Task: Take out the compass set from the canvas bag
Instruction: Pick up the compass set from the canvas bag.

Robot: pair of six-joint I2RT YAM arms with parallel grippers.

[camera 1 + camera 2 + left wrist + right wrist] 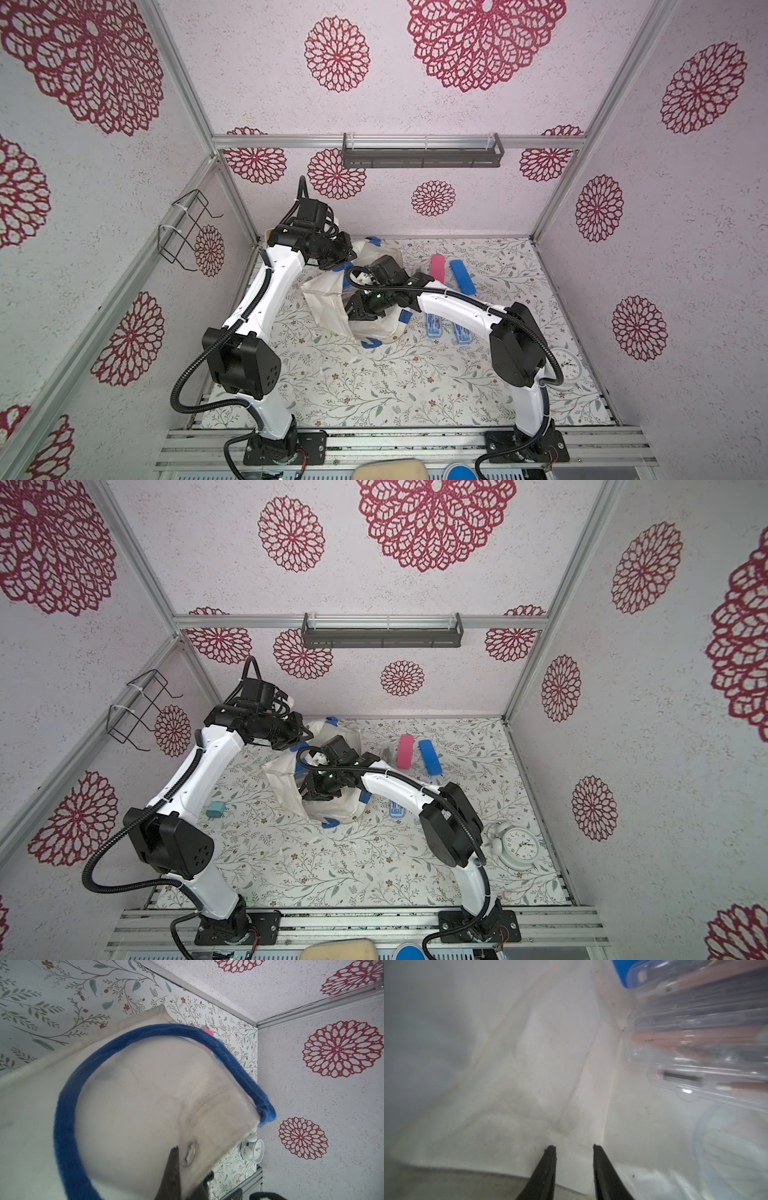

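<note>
Left of centre in a top view, the left gripper (340,264) was clamped tight on the rim of the cream-white soft canvas bag (326,301) with blue loop handles. Just to its right, the right gripper (573,1147) was inside the bag, its black fingers narrowly apart and holding nothing. The compass set (699,1028), in a clear plastic case, lay within the bag, near those fingers but not touching them.

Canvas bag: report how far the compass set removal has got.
Done: the left gripper pinches the canvas bag fabric, holding it up. In hand: the right gripper is inside, open and holding nothing, with the clear compass set beside it, not between the jaws. Left: grasp it and lift it out.
</note>
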